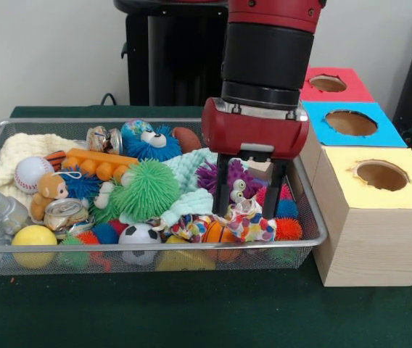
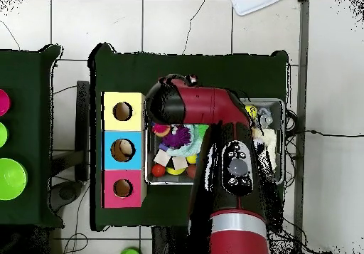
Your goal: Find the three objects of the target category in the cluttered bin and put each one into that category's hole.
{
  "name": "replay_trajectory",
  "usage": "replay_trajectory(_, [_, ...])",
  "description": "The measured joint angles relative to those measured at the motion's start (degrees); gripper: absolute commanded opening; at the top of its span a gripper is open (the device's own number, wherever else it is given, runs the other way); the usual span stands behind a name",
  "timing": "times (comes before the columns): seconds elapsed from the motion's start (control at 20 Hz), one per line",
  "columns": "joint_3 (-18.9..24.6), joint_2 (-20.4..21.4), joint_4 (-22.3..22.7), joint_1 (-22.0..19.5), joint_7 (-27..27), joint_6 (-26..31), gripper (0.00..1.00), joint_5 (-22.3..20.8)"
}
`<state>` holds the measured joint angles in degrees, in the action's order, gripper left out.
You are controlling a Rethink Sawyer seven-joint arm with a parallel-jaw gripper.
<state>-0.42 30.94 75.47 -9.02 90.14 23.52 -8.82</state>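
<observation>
Green-clothed bench (image 1: 191, 319), wire mesh bin (image 1: 315, 232) crammed with toys.
Black two-fingered tool (image 1: 248, 210) dips in, fingers apart, straddling a multicoloured patterned cloth toy (image 1: 246, 226) near the yellow-topped wooden box (image 1: 380, 217).

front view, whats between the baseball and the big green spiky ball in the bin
In the front view, an orange bumpy toy lies between the baseball and the green spiky ball.
</observation>
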Motion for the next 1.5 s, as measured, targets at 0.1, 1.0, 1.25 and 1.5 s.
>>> replay_trajectory(0.1, [0.0,-0.3,0.0,0.2,0.0,1.9,1.0,0.3])
replay_trajectory(1.0, [0.0,-0.6,0.0,0.7,0.0,9.5,1.0,2.3])
replay_trajectory(1.25, [0.1,-0.7,0.0,0.7,0.0,8.7,1.0,2.2])
replay_trajectory(1.5, [0.1,-0.7,0.0,0.7,0.0,7.2,1.0,2.1])
